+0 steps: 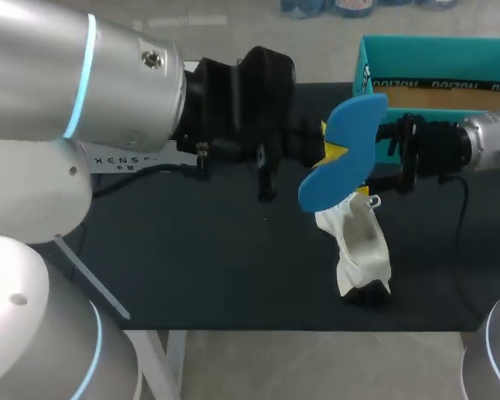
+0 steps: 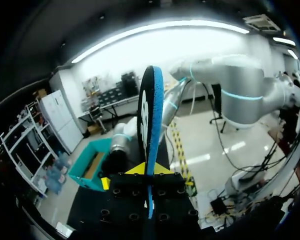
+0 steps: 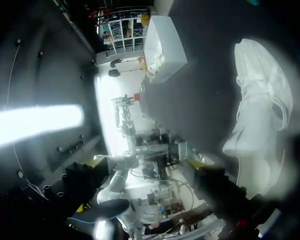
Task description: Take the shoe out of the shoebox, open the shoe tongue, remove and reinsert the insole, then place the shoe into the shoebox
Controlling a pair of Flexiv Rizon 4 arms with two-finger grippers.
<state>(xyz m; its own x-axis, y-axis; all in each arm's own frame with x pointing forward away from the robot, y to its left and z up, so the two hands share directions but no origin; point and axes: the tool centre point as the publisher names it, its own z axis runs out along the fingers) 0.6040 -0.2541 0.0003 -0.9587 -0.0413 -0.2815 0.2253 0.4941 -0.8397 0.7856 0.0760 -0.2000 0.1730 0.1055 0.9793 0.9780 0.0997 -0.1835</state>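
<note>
A white shoe [image 1: 362, 246] stands on the black table mat [image 1: 192, 250], toe toward the back edge. Above it hangs the blue insole [image 1: 346, 150], held up on edge, with my left gripper [image 1: 329, 150] shut on its lower part. In the left wrist view the insole [image 2: 152, 115] rises edge-on from between the yellow tips of the left gripper [image 2: 150, 172]. My right gripper [image 1: 400, 158] is just right of the insole, open and holding nothing. In the right wrist view the shoe [image 3: 262, 115] lies beside one finger of the right gripper [image 3: 140, 185], outside the fingers.
The teal shoebox [image 1: 433, 67] stands open at the back right of the table; it also shows in the left wrist view [image 2: 90, 167]. A white box [image 1: 117, 158] sits at the back left, under my left arm.
</note>
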